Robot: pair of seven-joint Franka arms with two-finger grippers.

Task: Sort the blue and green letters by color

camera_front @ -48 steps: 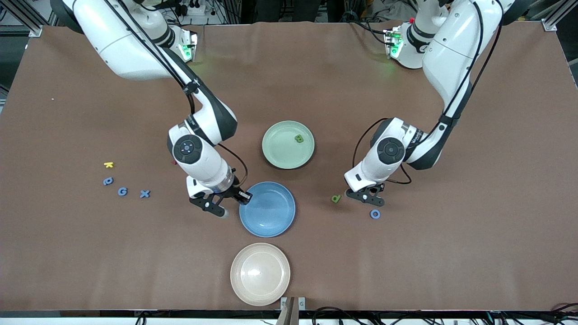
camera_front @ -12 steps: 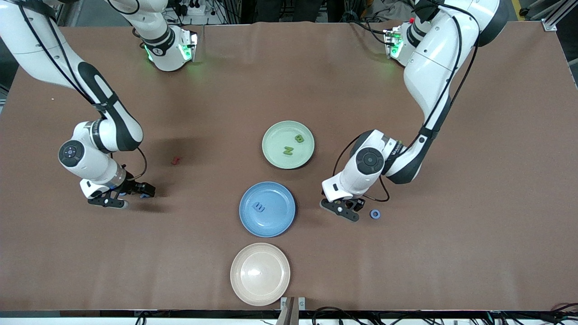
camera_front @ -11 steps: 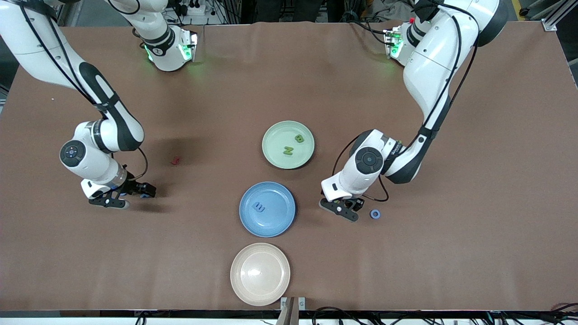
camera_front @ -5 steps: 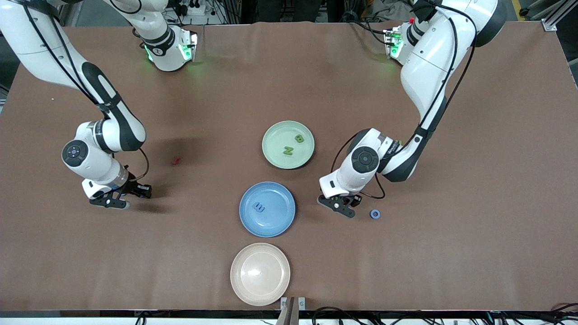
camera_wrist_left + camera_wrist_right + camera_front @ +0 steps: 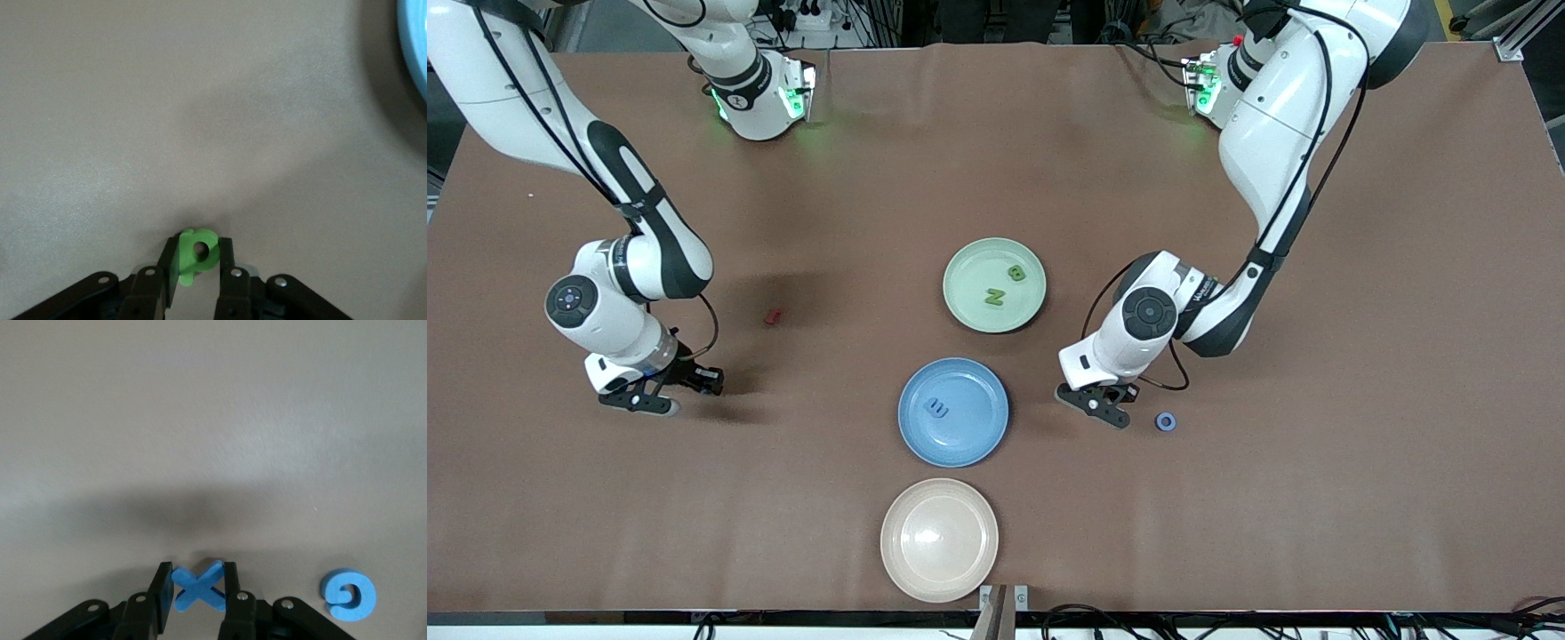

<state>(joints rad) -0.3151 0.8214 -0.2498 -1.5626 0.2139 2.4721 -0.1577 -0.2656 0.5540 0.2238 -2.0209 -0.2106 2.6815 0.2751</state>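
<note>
Right tool [image 5: 665, 391]: low over the tabletop [image 5: 996, 160] toward the right arm's end, its fingers [image 5: 160, 590] closed on the blue X [image 5: 199, 585].
Blue X: clamped upright between the right tool's fingers, seen clearly in the right wrist view; hidden under the tool in the front view.
Blue G [image 5: 347, 594]: flat on the tabletop just beside the right tool, apart from the X; shown only in the right wrist view.
Dark red letter [image 5: 773, 316]: on the bare tabletop between the right tool and the green plate, nearer the right arm's end.
Cream plate [image 5: 939, 540]: nearest of the three plates to the front camera.
Blue plate [image 5: 953, 412]: mid-table, between the cream plate and the green plate; the blue E [image 5: 938, 408] lies in it.
Green plate [image 5: 994, 284]: farthest of the three plates from the front camera; holds the green N [image 5: 993, 296] and the green B [image 5: 1015, 273], lying apart from each other.
Left tool [image 5: 1104, 407]: low over the tabletop beside the blue plate, toward the left arm's end; fingers [image 5: 230, 263] closed on the green P [image 5: 197, 254].
Green P: pinched between the left tool's fingers, visible in the left wrist view only.
Blue O [image 5: 1165, 421]: flat on the tabletop near the left tool, not touching it.
</note>
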